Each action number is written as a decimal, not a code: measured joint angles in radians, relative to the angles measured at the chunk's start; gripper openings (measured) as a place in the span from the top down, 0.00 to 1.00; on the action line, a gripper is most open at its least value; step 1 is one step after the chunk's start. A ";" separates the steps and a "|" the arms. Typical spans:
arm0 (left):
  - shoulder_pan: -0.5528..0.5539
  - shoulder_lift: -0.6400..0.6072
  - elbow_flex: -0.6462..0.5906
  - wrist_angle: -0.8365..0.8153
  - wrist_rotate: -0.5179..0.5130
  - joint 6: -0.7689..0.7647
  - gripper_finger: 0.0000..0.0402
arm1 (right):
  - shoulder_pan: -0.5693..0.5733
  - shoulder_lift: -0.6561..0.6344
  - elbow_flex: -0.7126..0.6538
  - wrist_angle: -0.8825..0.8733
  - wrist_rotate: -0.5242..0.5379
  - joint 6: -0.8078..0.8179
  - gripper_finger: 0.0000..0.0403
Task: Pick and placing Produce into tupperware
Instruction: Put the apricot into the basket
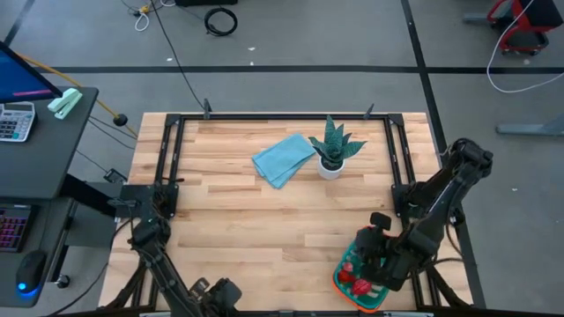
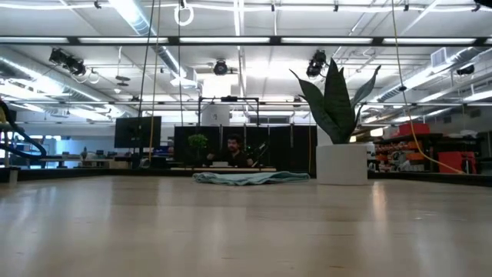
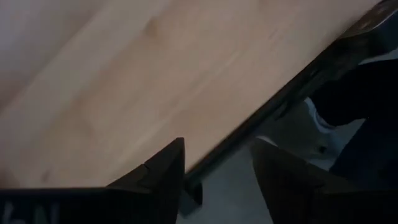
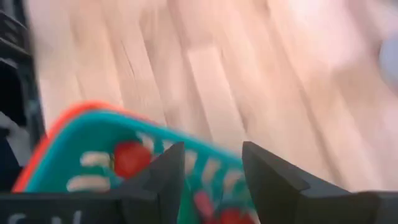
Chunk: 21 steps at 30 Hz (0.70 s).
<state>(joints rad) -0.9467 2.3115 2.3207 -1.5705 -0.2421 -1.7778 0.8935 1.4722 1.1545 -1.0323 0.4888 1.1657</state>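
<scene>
The teal tupperware [image 1: 351,283] with its orange rim sits at the table's near right corner; in the right wrist view the tupperware [image 4: 93,155] lies just past my fingers. Red produce pieces [image 1: 359,284] lie inside it, and one red piece [image 4: 130,158] shows against the slotted ribs. My right gripper [image 1: 374,254] [image 4: 211,163] hovers open over the container's far side and holds nothing. My left gripper [image 1: 220,295] [image 3: 217,163] is open and is moving at the table's near edge, left of centre.
A light blue folded cloth [image 1: 284,158] [image 2: 242,178] and a spiky green plant in a white pot [image 1: 333,151] [image 2: 342,163] stand toward the far edge. A black frame rail [image 1: 167,167] borders the table. Bare wood [image 1: 264,229] lies between. A person [image 2: 233,151] sits beyond the table.
</scene>
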 joint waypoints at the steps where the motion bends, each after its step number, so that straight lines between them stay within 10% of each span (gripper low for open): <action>1: -0.006 0.000 0.000 -0.001 0.021 -0.032 0.51 | -0.001 -0.012 0.000 0.014 0.030 -0.031 0.58; 10: -0.102 0.009 -0.006 0.001 0.095 -0.448 0.54 | -0.019 -0.077 0.000 0.058 0.208 -0.240 0.59; 21: -0.153 0.128 -0.006 0.000 0.246 -0.504 0.54 | -0.103 -0.079 0.000 0.062 0.249 -0.425 0.59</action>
<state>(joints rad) -1.0996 2.4393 2.3143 -1.5706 0.0039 -2.2814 0.7907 1.3930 1.1545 -0.9703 0.7376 0.7404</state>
